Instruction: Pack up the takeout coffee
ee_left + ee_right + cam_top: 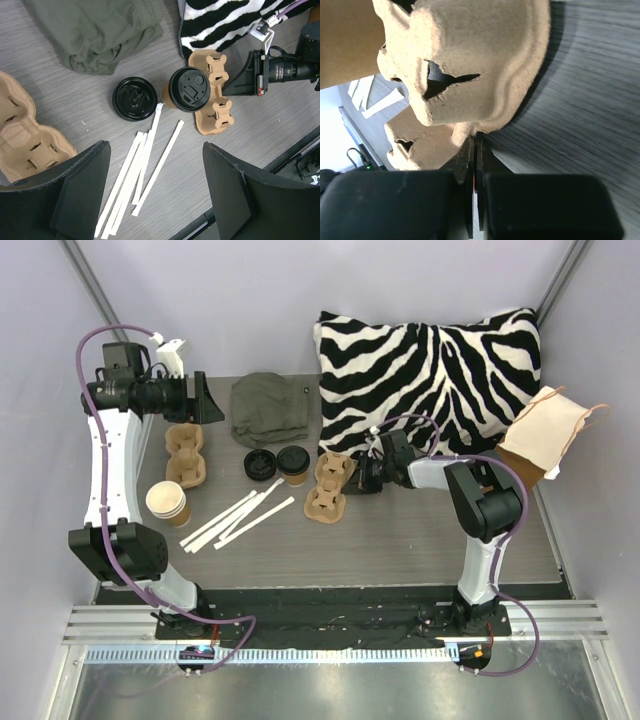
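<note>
The takeout coffee cup is tan-brown paper with a black lid on it. It stands mid-table, just left of a tan pulp two-hole carrier. My right gripper is shut, its tips against the carrier's right rim. It also shows in the left wrist view. My left gripper is open and empty, raised high at the back left.
A loose black lid lies left of the cup. An open tan cup with a pale rim and a second carrier sit at the left. White paper strips, a green cloth, a zebra pillow and a paper bag are also there.
</note>
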### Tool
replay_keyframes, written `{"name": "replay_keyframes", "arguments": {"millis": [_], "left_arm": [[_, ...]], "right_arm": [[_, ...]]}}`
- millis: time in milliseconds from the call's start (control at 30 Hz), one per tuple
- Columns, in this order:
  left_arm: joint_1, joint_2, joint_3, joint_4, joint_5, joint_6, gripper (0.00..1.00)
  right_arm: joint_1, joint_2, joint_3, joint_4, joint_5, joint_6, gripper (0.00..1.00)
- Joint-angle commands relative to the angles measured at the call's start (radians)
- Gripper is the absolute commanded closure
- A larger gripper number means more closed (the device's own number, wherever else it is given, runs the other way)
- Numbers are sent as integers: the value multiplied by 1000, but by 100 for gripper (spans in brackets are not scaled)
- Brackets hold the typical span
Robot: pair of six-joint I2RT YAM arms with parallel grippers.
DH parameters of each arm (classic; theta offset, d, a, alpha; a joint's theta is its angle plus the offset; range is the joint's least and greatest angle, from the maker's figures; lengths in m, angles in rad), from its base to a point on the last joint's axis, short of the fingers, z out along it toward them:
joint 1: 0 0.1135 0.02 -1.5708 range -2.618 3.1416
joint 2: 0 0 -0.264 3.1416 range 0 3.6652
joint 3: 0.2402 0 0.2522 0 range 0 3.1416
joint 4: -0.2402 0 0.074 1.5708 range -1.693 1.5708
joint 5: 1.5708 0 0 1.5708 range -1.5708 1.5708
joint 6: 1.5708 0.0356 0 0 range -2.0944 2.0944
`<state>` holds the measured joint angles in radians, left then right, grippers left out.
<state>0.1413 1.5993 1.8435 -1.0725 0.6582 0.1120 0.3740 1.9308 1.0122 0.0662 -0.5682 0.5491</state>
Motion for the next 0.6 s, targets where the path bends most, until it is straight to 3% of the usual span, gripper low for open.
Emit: {"name": "replay_keyframes", "arguments": {"millis": [0,200,333,567], "left_arm": [[-3,-9,33,23,47,0,21],[-17,-33,36,23,49,12,20],[-48,-55,37,22,21,26,19],[-62,-62,28,20,4,25,19]], "right_arm": [[-23,-47,-20,44,-39,37,99],[-24,-229,-6,-5,-33,17,99],[-24,-326,55,-208,27,-83,99],[-23,-427,172,-557,296,-394,99]]}}
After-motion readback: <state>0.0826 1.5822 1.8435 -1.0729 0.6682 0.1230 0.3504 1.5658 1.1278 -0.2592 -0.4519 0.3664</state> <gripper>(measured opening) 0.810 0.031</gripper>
